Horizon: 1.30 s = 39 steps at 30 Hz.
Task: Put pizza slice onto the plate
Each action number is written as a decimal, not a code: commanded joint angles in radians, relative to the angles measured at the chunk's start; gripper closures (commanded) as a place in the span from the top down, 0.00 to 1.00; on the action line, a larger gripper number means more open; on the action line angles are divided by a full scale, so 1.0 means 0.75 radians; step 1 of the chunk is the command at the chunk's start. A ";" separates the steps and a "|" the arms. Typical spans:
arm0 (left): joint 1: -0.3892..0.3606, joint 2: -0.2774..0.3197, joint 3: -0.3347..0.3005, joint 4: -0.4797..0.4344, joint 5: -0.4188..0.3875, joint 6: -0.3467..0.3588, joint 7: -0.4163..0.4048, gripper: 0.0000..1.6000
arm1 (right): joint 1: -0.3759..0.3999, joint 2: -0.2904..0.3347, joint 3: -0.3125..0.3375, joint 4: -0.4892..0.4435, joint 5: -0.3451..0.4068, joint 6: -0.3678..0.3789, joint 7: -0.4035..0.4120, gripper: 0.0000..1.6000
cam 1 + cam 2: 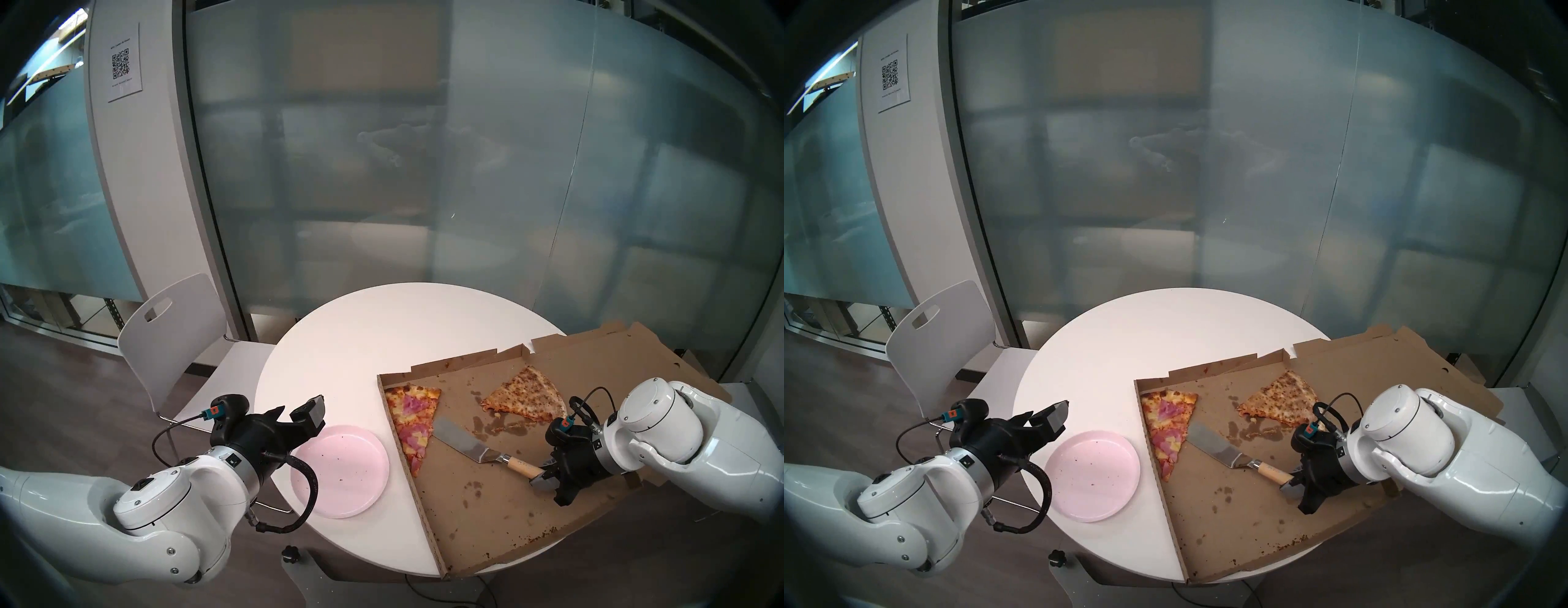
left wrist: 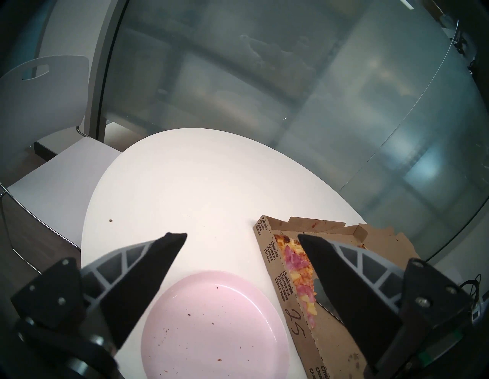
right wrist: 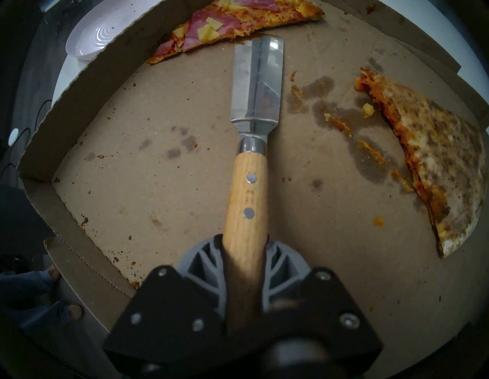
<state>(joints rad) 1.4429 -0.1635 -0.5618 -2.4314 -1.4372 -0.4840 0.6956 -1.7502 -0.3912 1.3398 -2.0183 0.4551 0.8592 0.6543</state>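
Pizza slice [image 1: 410, 420] is lying along the left wall of the open cardboard box [image 1: 488, 526], and the plate [image 1: 339, 471] is sitting on the desk [image 1: 360, 339] just beside that wall. I am clamping my right pincer [image 3: 244, 254] on the spatula [image 3: 255, 92], whose blade tip seems to be touching the slice's edge, while my left pincer [image 2: 242, 238] is hanging wide apart, gripping nothing, above the plate.

A round white tabletop [image 1: 360, 335] carries a round pale pink plate [image 1: 339, 492] with dark crumbs on its left and an open brown cardboard pizza box [image 1: 488, 518] just beside it, overhanging the right edge.
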 commanded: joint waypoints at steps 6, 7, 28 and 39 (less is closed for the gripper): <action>-0.097 -0.042 -0.039 -0.016 0.039 0.279 0.019 1.00 | 0.226 -0.086 -0.133 0.087 -0.090 0.024 0.090 0.00; -0.108 -0.047 -0.045 -0.016 0.042 0.296 0.030 1.00 | 0.230 -0.087 -0.138 0.091 -0.097 0.027 0.099 0.00; -0.320 -0.327 -0.018 0.247 0.459 0.827 -0.195 0.00 | 0.345 -0.074 -0.242 0.066 -0.171 0.134 0.248 0.00; -0.359 -0.376 0.062 0.384 0.634 0.815 -0.479 0.00 | 0.362 -0.064 -0.240 0.040 -0.168 0.134 0.289 0.00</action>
<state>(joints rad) 1.2095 -0.4081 -0.5225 -2.1691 -1.0264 0.1501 0.4469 -1.5033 -0.4463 1.1507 -1.9622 0.3176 0.9622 0.8518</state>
